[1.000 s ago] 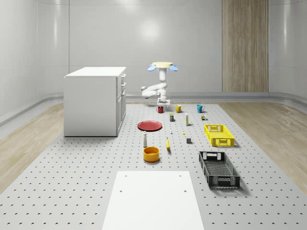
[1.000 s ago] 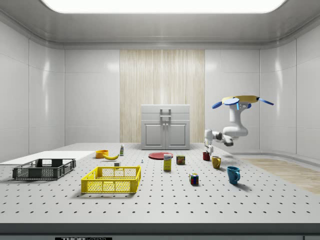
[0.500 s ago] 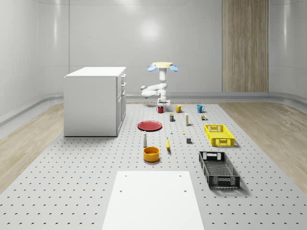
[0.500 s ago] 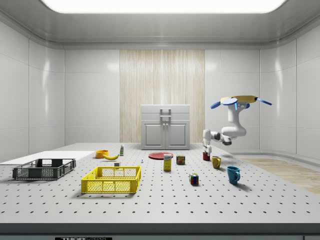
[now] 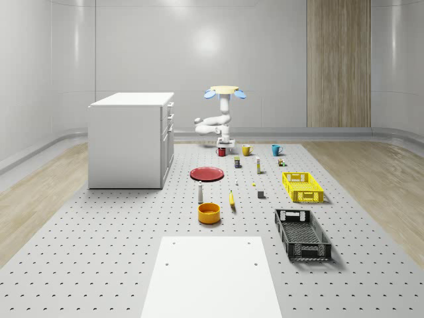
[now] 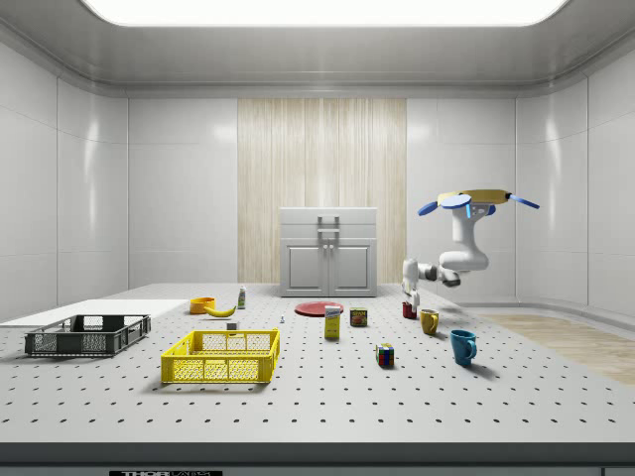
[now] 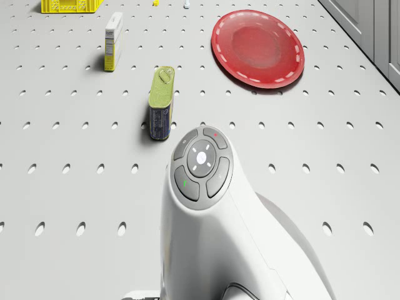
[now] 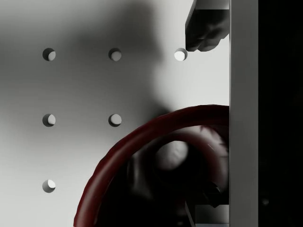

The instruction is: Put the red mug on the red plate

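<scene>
The red mug (image 5: 221,152) stands upright on the perforated table, beyond the red plate (image 5: 207,173) and apart from it. The drone (image 5: 224,92) hovers above the mug, its white arm folded down under it. My gripper (image 5: 224,144) hangs just over the mug (image 6: 409,310). In the wrist view I look straight down into the mug (image 8: 124,151). The gripper (image 8: 206,121) is open astride its rim, one finger (image 8: 204,27) outside the wall and the other inside the cup. The drone view has the plate (image 7: 258,48) ahead of the wrist (image 7: 201,164).
A yellow mug (image 5: 246,150) and a blue mug (image 5: 276,150) stand to the whole-scene view's right of the red one. A can (image 7: 161,103) and a small box (image 7: 113,49) lie near the plate. The white cabinet (image 5: 131,139) stands to the whole-scene view's left.
The drone and arm have edged a little toward the side view's left and lower, bringing the gripper closer over the red mug. The mug and plate have not moved.
</scene>
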Robot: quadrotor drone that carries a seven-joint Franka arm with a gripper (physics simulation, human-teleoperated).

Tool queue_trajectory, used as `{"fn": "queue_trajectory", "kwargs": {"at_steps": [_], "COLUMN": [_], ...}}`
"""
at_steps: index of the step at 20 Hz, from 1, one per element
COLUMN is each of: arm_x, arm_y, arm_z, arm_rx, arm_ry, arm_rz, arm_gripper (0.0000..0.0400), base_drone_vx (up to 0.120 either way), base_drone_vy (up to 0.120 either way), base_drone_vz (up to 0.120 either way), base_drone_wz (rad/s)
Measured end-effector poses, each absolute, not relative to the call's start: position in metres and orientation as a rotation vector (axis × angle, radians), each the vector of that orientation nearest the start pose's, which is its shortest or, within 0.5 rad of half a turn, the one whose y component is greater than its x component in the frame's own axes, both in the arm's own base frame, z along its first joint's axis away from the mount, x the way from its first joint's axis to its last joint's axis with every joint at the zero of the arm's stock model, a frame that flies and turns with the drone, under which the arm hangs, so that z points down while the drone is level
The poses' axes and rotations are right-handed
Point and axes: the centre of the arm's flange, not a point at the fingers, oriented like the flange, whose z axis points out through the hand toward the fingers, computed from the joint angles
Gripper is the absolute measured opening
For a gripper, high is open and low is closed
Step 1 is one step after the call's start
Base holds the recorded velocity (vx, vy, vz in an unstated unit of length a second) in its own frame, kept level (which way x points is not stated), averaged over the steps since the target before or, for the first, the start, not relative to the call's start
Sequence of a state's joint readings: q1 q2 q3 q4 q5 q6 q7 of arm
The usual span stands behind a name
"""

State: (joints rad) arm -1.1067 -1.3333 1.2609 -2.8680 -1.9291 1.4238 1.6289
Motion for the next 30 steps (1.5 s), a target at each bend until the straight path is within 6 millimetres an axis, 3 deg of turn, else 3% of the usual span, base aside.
{"fn": "queue_trajectory", "kwargs": {"at_steps": [2, 4, 6, 10, 17, 27, 30], "arm_x": [0.307, 0.307, 0.307, 0.307, 0.307, 0.307, 0.307], "arm_y": [0.003, 0.004, 0.004, 0.004, 0.004, 0.004, 0.004], "arm_z": [0.513, 0.515, 0.515, 0.516, 0.504, 0.49, 0.49], "arm_rx": [0.001, 0.001, 0.001, 0.001, 0.001, 0.001, 0.001], "arm_ry": [-0.002, -0.002, -0.002, -0.002, -0.002, -0.002, -0.002], "arm_rz": [0.785, 0.785, 0.785, 0.785, 0.785, 0.785, 0.785], "arm_gripper": [0.0376, 0.0268, 0.0202, 0.0137, 0.0106, 0.01, 0.01], "base_drone_vx": [0.0, 0.0, 0.0, 0.0, 0.006, 0.12, 0.12], "base_drone_vy": [0.0, 0.0, 0.0, 0.0, -0.006, -0.12, -0.067], "base_drone_vz": [0.0, 0.0, 0.0, 0.0, 0.034, 0.12, 0.013], "base_drone_wz": [0.0, 0.0, 0.0, 0.0, 0.0, 0.0, 0.0]}}
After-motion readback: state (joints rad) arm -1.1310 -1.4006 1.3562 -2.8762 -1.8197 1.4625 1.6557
